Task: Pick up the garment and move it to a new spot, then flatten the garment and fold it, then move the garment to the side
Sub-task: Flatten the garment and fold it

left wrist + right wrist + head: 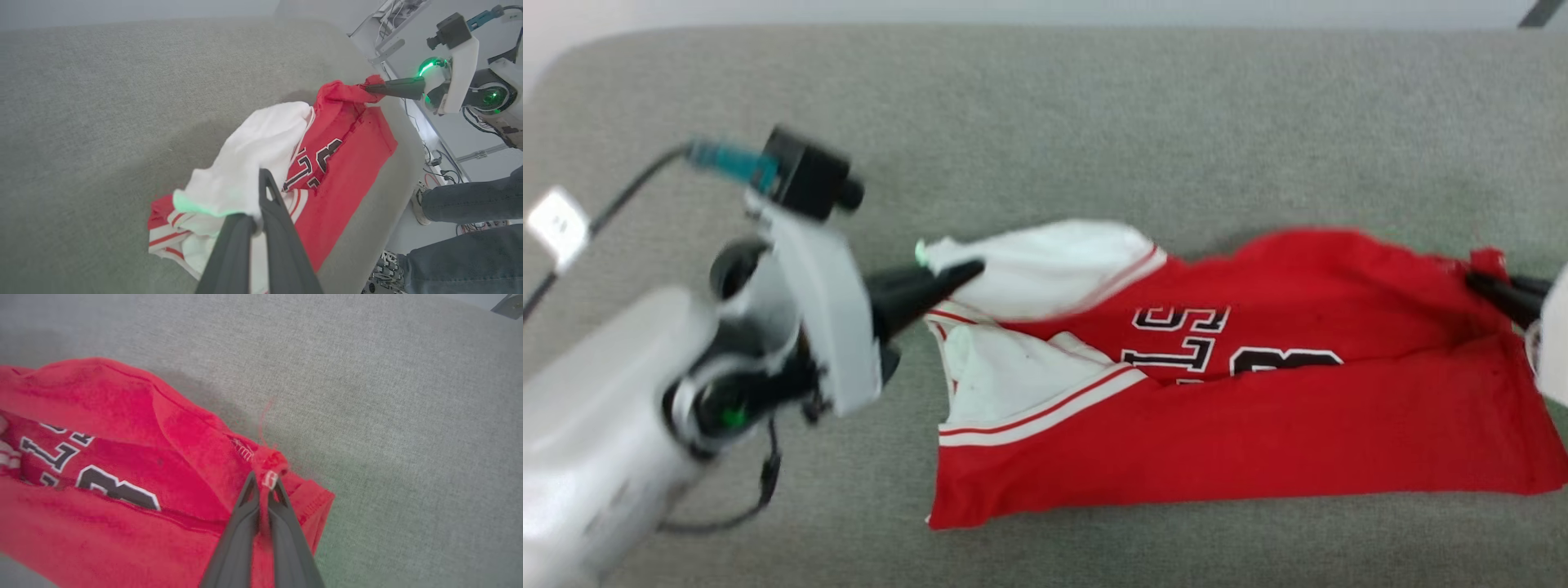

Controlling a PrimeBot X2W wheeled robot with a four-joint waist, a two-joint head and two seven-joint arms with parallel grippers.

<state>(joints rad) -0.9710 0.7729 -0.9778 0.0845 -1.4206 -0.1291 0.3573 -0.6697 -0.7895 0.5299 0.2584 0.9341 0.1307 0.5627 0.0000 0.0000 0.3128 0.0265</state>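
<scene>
**Jersey stretched between my two hands, long axis across the frame**

In the head view the red jersey (1258,425) lies on the grey fabric-covered table (1094,114), filling the middle and right of the frame. Its long axis runs left to right: the white sleeves (1045,261) and striped trim (1045,412) are at the left end, the red hem at the right edge. A red band along the lower side is folded up over part of the black lettering (1184,335).

My left hand (964,271) comes in from the left, fingers pressed together on the upper white sleeve. My right hand (1486,287) sits at the far right edge, mostly cut off there, its dark tips against the red cloth.

The right wrist view makes that grip plain: my fingers are pinched on a bunched corner of the hem, a small white tag (269,479) caught at the tips, and the cloth casts a shadow on the table behind it.

The left wrist view shows the white sleeve draped over my fingers, and past the table's edge at the right of the frame a person's jeans-clad legs (470,200) and a shoe (420,204).
</scene>
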